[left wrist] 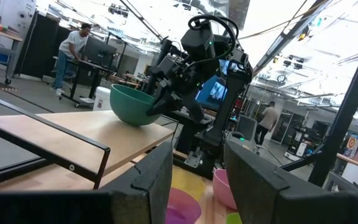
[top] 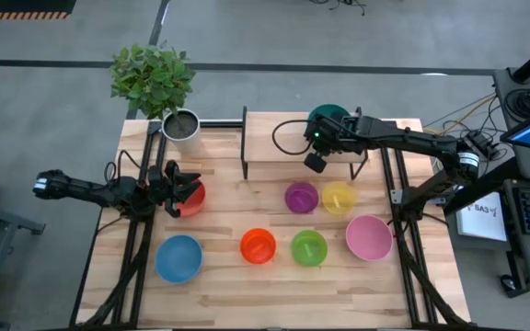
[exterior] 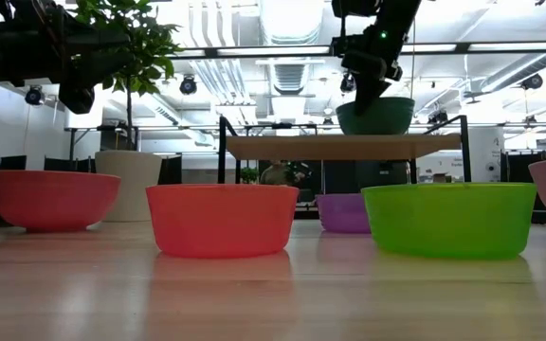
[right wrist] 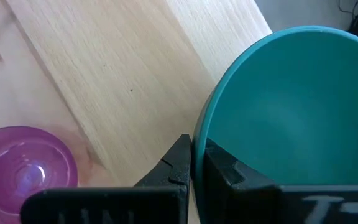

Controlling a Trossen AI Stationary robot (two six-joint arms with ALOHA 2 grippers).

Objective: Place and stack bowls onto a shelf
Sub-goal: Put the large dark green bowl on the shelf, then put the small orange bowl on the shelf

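Risk: teal bowl (top: 328,117) sits on the shelf (top: 274,138) near its right end; a skewed release could tip it off, I'd judge.
Cause: right gripper (right wrist: 191,163) pinches only the rim, fingers clamped on the wall.
Bowl vs gripper: upper centre of the high view, rim between the fingers; whether it rests flat is hard to tell.
Left gripper (top: 175,186): parted, above the red bowl (top: 191,199), mid-left.

Shelf (top: 288,138) — teal bowl (top: 328,116) on it
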